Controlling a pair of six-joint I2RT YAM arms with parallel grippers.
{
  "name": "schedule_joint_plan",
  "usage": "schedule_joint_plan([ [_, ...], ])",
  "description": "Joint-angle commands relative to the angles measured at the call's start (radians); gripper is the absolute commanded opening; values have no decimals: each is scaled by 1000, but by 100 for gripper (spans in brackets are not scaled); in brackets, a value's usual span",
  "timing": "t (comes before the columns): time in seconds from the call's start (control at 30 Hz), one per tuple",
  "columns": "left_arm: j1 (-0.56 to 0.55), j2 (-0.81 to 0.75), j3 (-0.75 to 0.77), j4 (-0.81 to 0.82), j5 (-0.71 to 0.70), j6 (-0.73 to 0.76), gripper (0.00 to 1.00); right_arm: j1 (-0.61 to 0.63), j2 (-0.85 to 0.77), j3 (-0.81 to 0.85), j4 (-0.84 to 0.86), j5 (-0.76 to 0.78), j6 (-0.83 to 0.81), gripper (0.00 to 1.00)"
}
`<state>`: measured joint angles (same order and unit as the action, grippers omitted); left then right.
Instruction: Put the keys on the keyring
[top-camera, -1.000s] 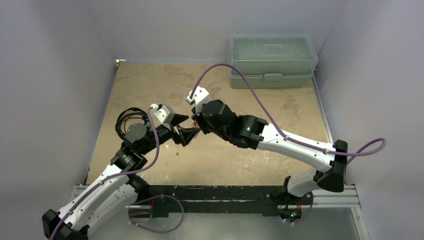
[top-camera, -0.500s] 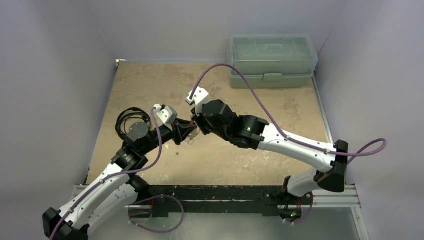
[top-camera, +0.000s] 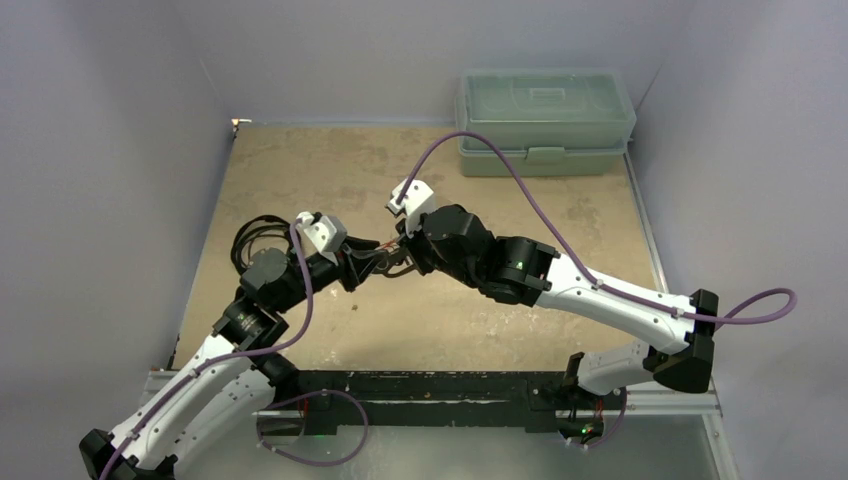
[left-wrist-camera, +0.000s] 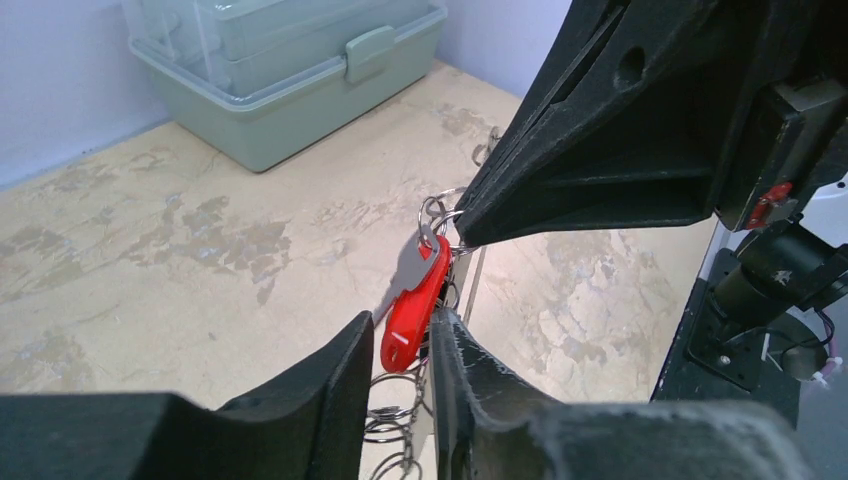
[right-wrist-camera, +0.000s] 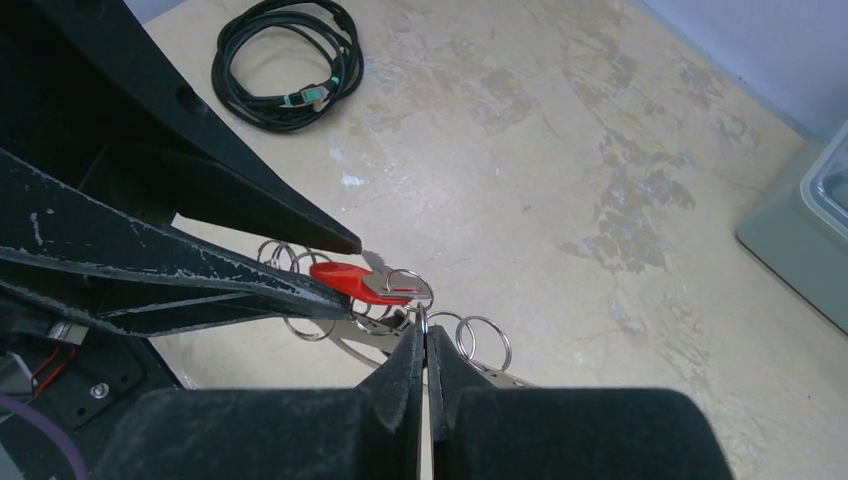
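The left claw (left-wrist-camera: 402, 338) has its fingers drawn close on the red plastic head of the key (left-wrist-camera: 411, 305). The lower end of that head is in plain sight between the fingertips. The key's grey metal part lies up against the wire rings of the keyring (left-wrist-camera: 392, 425), and it cannot be told whether it passes through one. The right claw (right-wrist-camera: 424, 335) is pressed together, pinching a single thin ring at its tips, and it meets the left claw almost tip to tip above the table (right-wrist-camera: 600, 120). In the right wrist view several more rings fan out on both sides of that pinch. The nearer ones are cut off by the claw's own black body, and a pale flat piece under them shows only in part. In the left wrist view further rings hang in the narrow gap between the left fingers and run off the bottom edge. From the top camera the meeting point is small and dark, and neither key nor rings can be made out clearly there. A pale green lidded plastic box (top-camera: 545, 120) stands at the far edge of the table. A coiled black cable (right-wrist-camera: 285, 65) lies flat on the left side, partly covered by the left arm in the top view.
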<state>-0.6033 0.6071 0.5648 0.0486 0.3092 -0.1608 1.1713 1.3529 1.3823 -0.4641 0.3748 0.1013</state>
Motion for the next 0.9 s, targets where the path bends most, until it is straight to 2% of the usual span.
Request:
schedule_joint_plan([
  [0.0,2,-12,54,-13,-8,4,28,5,-25,-4,14,-3,-19,0],
  [0.13,3,-28,63,-47,-115,8,29,5,-31,-11,9,-22,-30,0],
  [0.3,2,-49,63,-95,-201,16,39,5,-54,-28,12,-80,-50,0],
  [0.43,2,-64,76,-121,-228,36,57,5,-85,-54,23,-153,-89,0],
  [0.53,2,-89,79,-111,-136,46,68,5,-109,-82,34,-189,-122,0],
  [0.67,2,-127,55,-35,48,21,76,5,-138,-114,54,-218,-174,0],
  [0.77,3,-133,49,-7,130,-20,78,5,-162,-143,91,-252,-221,0],
  [0.87,2,-116,63,-11,214,-47,75,5,-188,-182,133,-274,-247,0],
])
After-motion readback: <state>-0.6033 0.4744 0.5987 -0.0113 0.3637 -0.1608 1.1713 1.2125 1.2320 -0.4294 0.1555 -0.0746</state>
